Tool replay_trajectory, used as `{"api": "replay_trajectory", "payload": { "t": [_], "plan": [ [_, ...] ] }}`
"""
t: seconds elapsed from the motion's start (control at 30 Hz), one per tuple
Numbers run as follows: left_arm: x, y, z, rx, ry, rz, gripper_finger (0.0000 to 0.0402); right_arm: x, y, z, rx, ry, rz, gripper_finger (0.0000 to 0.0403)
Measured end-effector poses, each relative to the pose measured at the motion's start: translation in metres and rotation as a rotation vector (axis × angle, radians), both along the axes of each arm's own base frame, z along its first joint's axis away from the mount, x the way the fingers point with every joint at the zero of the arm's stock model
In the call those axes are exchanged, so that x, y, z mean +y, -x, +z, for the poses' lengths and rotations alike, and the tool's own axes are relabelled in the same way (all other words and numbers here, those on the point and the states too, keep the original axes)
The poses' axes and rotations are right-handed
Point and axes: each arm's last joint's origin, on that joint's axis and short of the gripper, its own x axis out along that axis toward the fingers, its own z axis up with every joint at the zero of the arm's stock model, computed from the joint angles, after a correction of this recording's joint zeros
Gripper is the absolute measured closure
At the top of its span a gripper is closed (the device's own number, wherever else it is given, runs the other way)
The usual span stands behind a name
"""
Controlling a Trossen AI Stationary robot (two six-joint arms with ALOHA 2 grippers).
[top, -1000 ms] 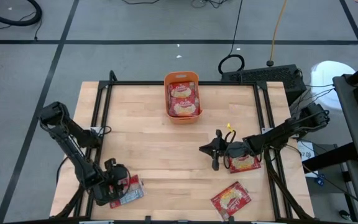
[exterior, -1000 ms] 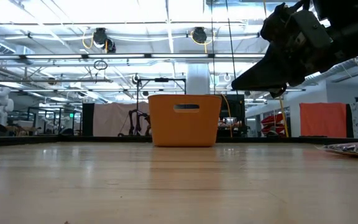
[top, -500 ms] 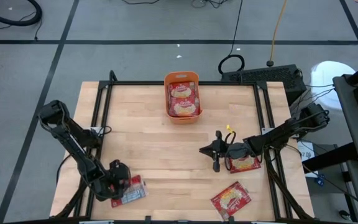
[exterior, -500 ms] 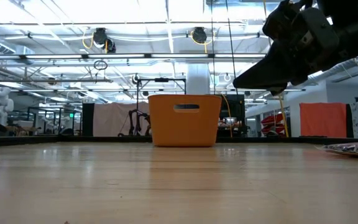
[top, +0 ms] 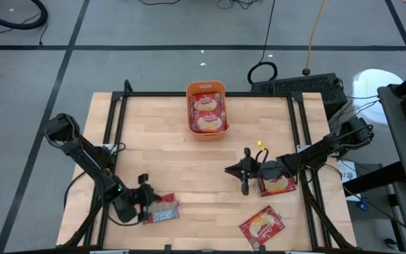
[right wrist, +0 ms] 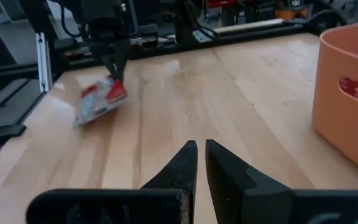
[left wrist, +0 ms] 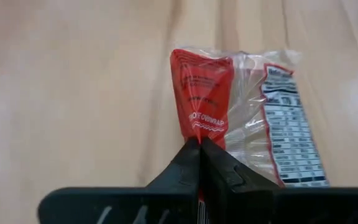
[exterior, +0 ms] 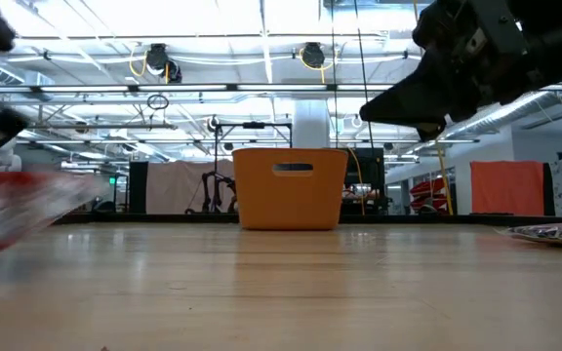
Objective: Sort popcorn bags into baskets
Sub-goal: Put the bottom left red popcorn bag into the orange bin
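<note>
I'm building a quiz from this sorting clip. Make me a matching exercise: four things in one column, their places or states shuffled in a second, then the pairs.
Things:
1. left claw
2. right claw
3. orange basket
4. label-up bag

States:
A. lies loose near the table's front edge
B. shut on a popcorn bag
C. holds bags, at the table's far edge
D. shut and empty, above the table

Pairs: 1-B, 2-D, 3-C, 4-A

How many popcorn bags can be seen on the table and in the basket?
5 visible: one pinched by the left gripper, popcorn bag; one under the right arm; one near the front edge; two in the orange basket. More may lie beneath them.
</note>
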Motion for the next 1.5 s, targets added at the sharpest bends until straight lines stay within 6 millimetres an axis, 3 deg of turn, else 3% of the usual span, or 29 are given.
{"api": "replay_trajectory", "payload": {
  "t": [0.2, 0.37, 0.63, 0.93, 1.1, 1.37, 1.5],
  "plan": [
    [0.012, -0.019, 0.03, -0.224, -0.146, -0.04, 0.0398, 0.0, -0.001, 0.004, -0.044, -0.014, -0.002, 0.0376],
    [0.017, -0.037, 0.062, -0.444, -0.298, -0.147, 0.0399, 0.0, -0.002, 0.006, -0.059, -0.018, -0.001, 0.0375],
    [0.03, -0.06, 0.097, -0.743, -0.529, -0.359, 0.04, 0.002, -0.002, 0.006, -0.062, -0.041, 0.043, 0.0353],
    [0.05, -0.074, 0.114, -1.012, -0.78, -0.629, 0.0399, 0.008, -0.006, 0.022, -0.244, -0.161, 0.214, 0.0303],
    [0.06, -0.082, 0.124, -1.101, -0.87, -0.732, 0.0399, 0.012, -0.012, 0.02, -0.294, -0.246, 0.267, 0.0271],
    [0.061, -0.1, 0.137, -1.164, -0.868, -0.788, 0.0399, 0.011, -0.035, 0.01, -0.311, -0.303, 0.24, 0.0211],
    [0.054, -0.109, 0.138, -1.196, -0.883, -0.869, 0.0398, 0.014, -0.055, 0.008, -0.373, -0.322, 0.339, 0.0184]
  ]
}}
